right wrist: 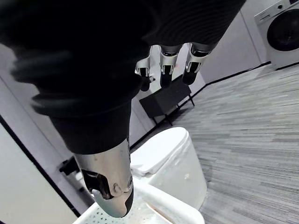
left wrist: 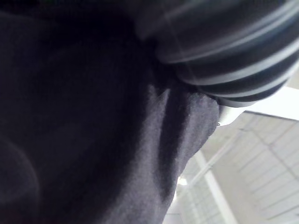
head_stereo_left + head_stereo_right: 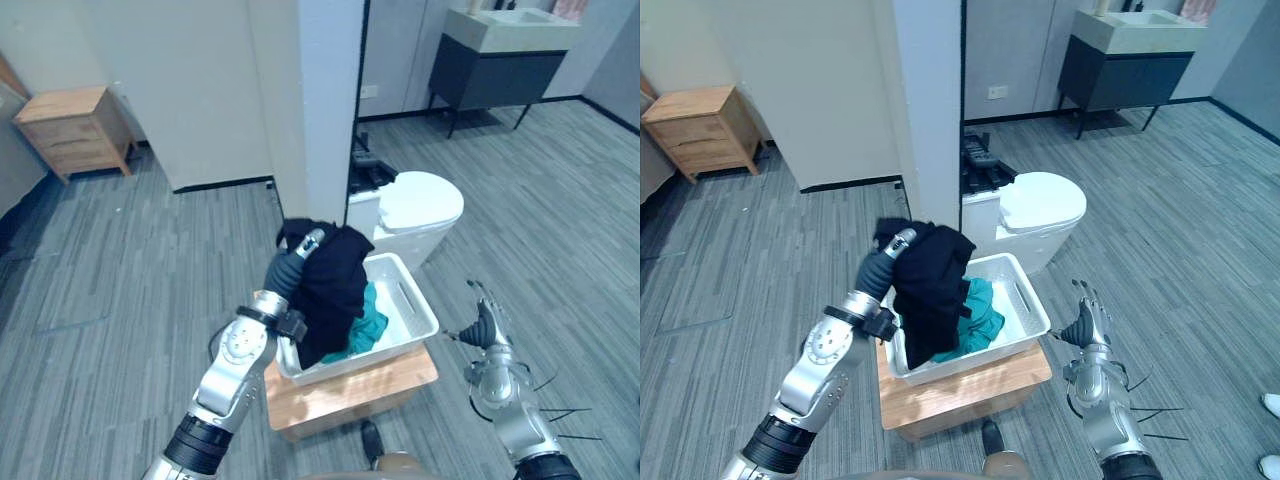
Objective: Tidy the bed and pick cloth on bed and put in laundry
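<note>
Holding a black cloth [image 3: 335,285] up on the left hand [image 3: 300,255], directly over the white basket [image 3: 420,300]. Draped in a loose bundle across that hand, with the lower folds hanging down into the near left corner of the basket, beside a teal cloth [image 3: 368,322] lying inside. Cannot tell how the left hand grips: buried in the dark folds, from the wrist camera as well. Right hand [image 3: 487,325] held in the air to the right of the basket, well apart from it, spread and relaxed, holding nothing. Basket resting on a low wooden worktop [image 3: 350,392], with a white toilet [image 3: 420,205] just behind the basket.

Probably the dropping-in step, close to done for this piece. Judging by the sag: soft, limp and light, with no stiffness at all, not fragile, and more likely to slip off a smooth hand than to stay put. Best taken at a bunched middle, by a gathered fold rather than a single edge, so that no tail catches on the rim of the basket. Worth watching for cloth left hanging over the near wall of the basket, or clinging to the hand on release.
</note>
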Robot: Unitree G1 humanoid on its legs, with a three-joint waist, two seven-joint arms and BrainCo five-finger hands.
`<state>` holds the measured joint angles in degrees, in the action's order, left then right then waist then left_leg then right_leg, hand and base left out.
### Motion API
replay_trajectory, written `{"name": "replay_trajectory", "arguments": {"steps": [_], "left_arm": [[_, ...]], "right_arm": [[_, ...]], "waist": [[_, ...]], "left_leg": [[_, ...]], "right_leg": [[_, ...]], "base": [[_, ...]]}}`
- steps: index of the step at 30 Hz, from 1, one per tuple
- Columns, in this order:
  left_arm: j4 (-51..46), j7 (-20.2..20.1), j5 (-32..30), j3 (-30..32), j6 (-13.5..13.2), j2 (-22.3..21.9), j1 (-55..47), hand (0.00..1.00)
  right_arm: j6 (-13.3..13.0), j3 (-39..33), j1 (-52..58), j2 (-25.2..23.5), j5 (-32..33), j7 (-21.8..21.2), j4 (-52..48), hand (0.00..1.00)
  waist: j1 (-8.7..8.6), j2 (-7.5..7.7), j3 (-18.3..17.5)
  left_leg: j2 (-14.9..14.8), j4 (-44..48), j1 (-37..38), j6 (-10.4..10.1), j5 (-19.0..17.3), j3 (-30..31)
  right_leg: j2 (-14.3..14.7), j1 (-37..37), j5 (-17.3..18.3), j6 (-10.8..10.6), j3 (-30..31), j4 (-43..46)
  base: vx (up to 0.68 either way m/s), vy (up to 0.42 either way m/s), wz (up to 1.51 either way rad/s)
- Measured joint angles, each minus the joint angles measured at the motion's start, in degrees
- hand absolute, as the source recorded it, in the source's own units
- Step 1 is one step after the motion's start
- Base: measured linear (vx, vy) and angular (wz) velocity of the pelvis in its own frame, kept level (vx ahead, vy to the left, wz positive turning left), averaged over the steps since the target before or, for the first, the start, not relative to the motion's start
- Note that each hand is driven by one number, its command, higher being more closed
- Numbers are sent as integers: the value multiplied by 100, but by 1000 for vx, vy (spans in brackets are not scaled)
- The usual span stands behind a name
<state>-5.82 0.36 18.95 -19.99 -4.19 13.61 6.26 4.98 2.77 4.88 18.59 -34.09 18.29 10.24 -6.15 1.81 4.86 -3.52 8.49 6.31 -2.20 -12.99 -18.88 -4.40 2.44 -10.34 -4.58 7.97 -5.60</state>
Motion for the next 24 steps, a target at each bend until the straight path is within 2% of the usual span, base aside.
{"name": "replay_trajectory", "arguments": {"steps": [2,5,8,9,11,13,14,15,19,22,24], "left_arm": [[294,227,-342,-124,147,-88,0,100],[626,516,-659,-183,149,-115,21,100],[1494,889,-904,-177,145,-71,626,100],[1945,1043,-963,-144,138,-6,1067,100],[2471,1206,-963,-41,112,46,1618,100],[2830,1407,-972,38,104,131,1978,100],[2956,1496,-1009,37,106,129,2079,0],[3068,1559,-1084,33,106,128,2122,0],[3561,1882,-1343,18,110,0,2245,0],[3712,1849,-1377,31,113,85,2303,0],[3712,1804,-1363,31,97,130,2319,0]], "right_arm": [[-1,26,124,-33,120,-171,-55,0],[3,34,243,-42,231,-277,-57,0],[27,27,212,-47,450,-352,-58,0],[48,27,119,-71,559,-352,-61,0],[67,27,-98,-89,731,-350,-71,0],[125,25,-371,-90,909,-352,-108,0],[166,20,-460,-89,949,-358,-130,0],[194,20,-500,-91,1044,-386,-143,0],[209,19,-480,-119,1321,-487,-164,0],[105,20,-432,-129,1377,-490,-164,0],[-11,19,-341,-129,1401,-514,-172,0]], "waist": [[-85,2,-2],[-107,-1,-4],[-125,42,106],[-141,90,297],[-214,152,564],[-269,147,886],[-273,134,1045],[-272,119,1132],[-320,84,1346],[-403,27,1381],[-392,-6,1400]], "left_leg": [[-22,5,14,11,-14,-46],[-32,12,-18,13,-43,-137],[-30,189,-320,37,-100,-192],[-46,332,-476,52,-133,-207],[-78,613,-786,67,-238,-246],[-156,921,-1026,83,-375,-334],[-203,1052,-1091,83,-451,-364],[-254,1171,-1180,95,-518,-423],[-373,1384,-1268,85,-682,-521],[-358,1342,-1235,85,-681,-537],[-346,1292,-1121,85,-678,-617]], "right_leg": [[25,0,8,18,20,0],[45,81,-1,36,93,0],[29,341,-94,123,179,2],[31,449,-158,204,219,2],[29,667,-168,219,313,45],[66,812,-227,299,372,39],[98,851,-230,301,447,42],[134,920,-246,316,495,40],[233,1004,-356,160,625,36],[227,1004,-358,157,624,41],[223,968,-360,154,638,46]], "base": [[-30,-20,-10],[-36,-16,-17],[-63,-12,-20],[-77,-13,-7],[-132,-17,-13],[-123,-9,-24],[-88,-4,-32],[-69,0,-34],[-4,2,-23],[20,13,-6],[38,35,-9]]}}
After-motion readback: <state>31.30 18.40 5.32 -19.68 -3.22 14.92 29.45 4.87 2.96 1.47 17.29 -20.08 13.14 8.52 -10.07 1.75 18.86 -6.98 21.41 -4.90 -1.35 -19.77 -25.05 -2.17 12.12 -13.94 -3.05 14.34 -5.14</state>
